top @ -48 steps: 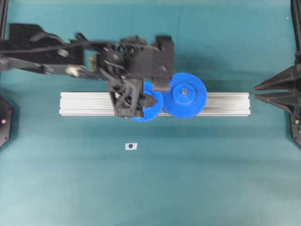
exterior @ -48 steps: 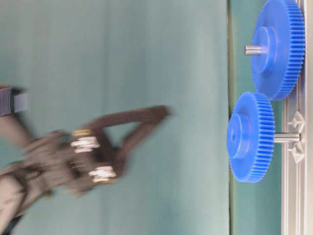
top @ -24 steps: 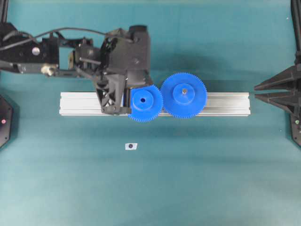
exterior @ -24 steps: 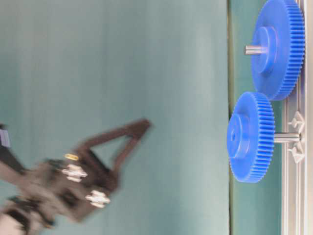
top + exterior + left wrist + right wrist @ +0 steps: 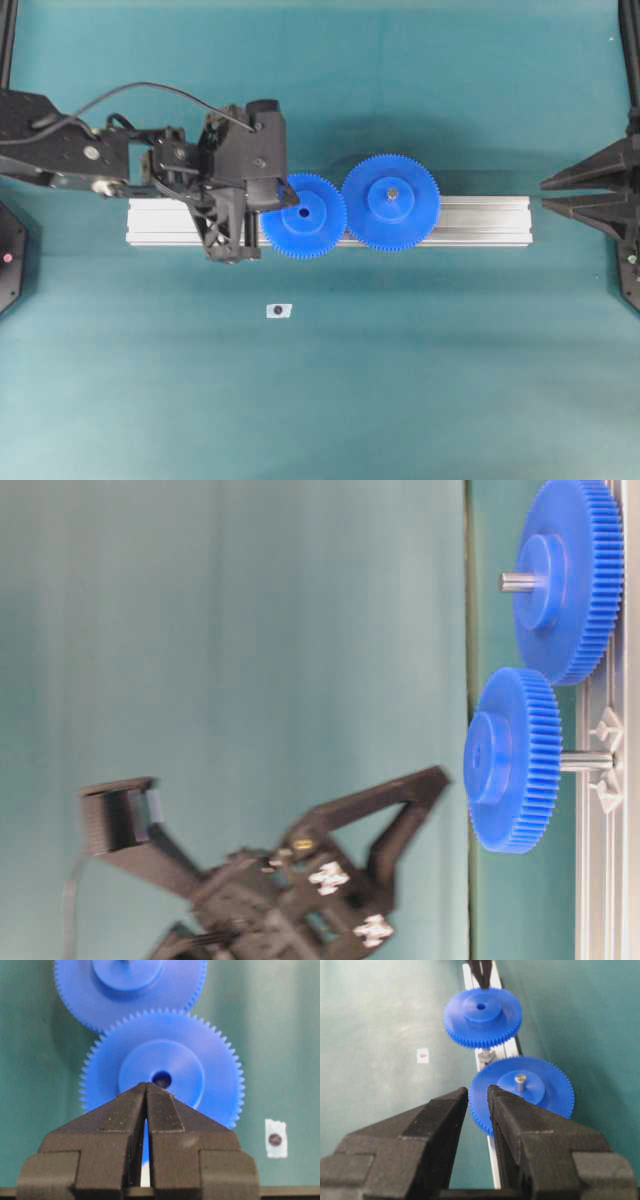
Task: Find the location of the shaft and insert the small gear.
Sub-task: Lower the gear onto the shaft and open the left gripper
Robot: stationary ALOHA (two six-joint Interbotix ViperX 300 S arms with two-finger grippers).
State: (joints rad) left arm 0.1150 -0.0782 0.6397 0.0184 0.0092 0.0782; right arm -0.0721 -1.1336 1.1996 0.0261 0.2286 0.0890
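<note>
The small gear [image 5: 303, 216], blue with a raised hub and dark centre hole, sits on the shaft [image 5: 585, 762], whose grey pin shows between the gear [image 5: 510, 760] and the rail. Its shiny base [image 5: 486, 1055] shows under the gear [image 5: 482, 1015]. My left gripper [image 5: 146, 1085] is shut with nothing in it. Its tips [image 5: 440, 775] hover just over the hub, beside the hole [image 5: 161, 1079]. My right gripper [image 5: 478, 1091] rests at the right table edge [image 5: 548, 195], jaws a narrow gap apart and empty.
The larger blue gear [image 5: 391, 202] with a grey pin tip [image 5: 520, 1079] sits lower than the small one on the aluminium rail [image 5: 480, 220]. A small white tag with a dark dot [image 5: 279, 311] lies on the teal mat in front of the rail.
My left gripper has shut, drawn back a little to the left over the small gear, and come down close to its hub. The gears and the right arm have stayed put.
</note>
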